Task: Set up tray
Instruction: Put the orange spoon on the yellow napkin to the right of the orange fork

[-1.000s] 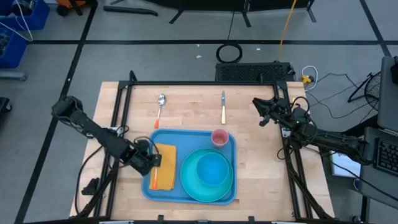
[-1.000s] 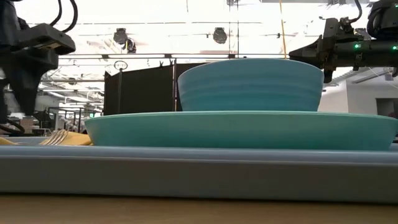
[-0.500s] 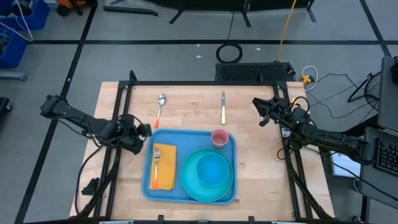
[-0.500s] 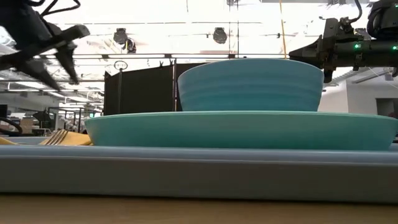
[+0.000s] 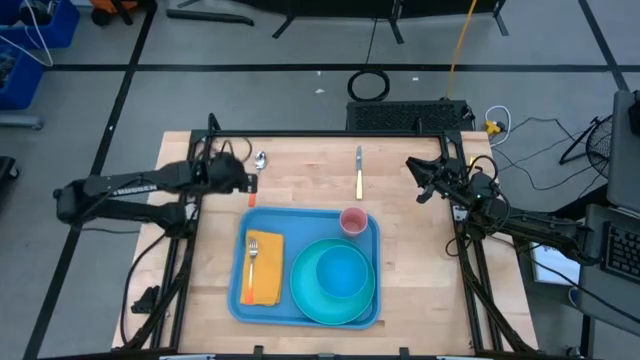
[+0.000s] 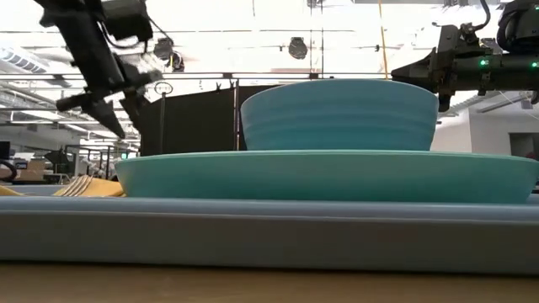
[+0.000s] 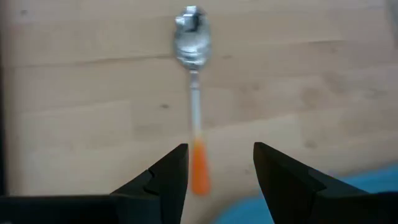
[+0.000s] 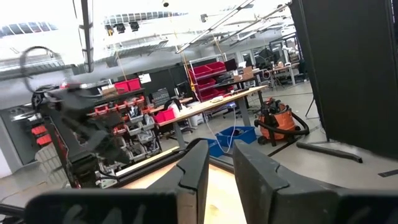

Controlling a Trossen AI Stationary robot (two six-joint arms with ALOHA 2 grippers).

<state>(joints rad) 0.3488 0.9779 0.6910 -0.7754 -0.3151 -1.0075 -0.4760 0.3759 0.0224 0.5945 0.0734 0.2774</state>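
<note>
- The left gripper [image 7: 217, 174] hangs over the far-left part of the pale wooden table [image 5: 410, 270], its two dark fingers [image 7: 163, 177] apart with nothing between them; in the left wrist view the gap sits over the orange handle end of a spoon with a shiny metal bowl [image 7: 193, 74], and whether the tips touch it cannot be told.
- The right gripper [image 5: 418, 182] waits in the air near the table's right edge, holding nothing; its fingers stand a narrow gap apart in the right wrist view.
- No brand, label or writing can be read on any item.
- The spoon lies on bare wood just beyond the far-left corner of the large flat blue plastic tray [image 5: 262, 219] with rounded corners and a raised rim.
- A metal knife with a yellow handle [image 5: 359, 172] lies on open wood to the spoon's right, apart from the tray.
- The tray sits at the middle of the table toward the near edge, with bare wood on both sides.
- On it: a folded yellow napkin [image 5: 268, 280] with an orange-handled fork [image 5: 251, 262] at the left, a round turquoise plate [image 5: 310, 300] carrying a turquoise bowl [image 5: 342, 272], and a small pink cup [image 5: 353, 220] at the far-right corner.
</note>
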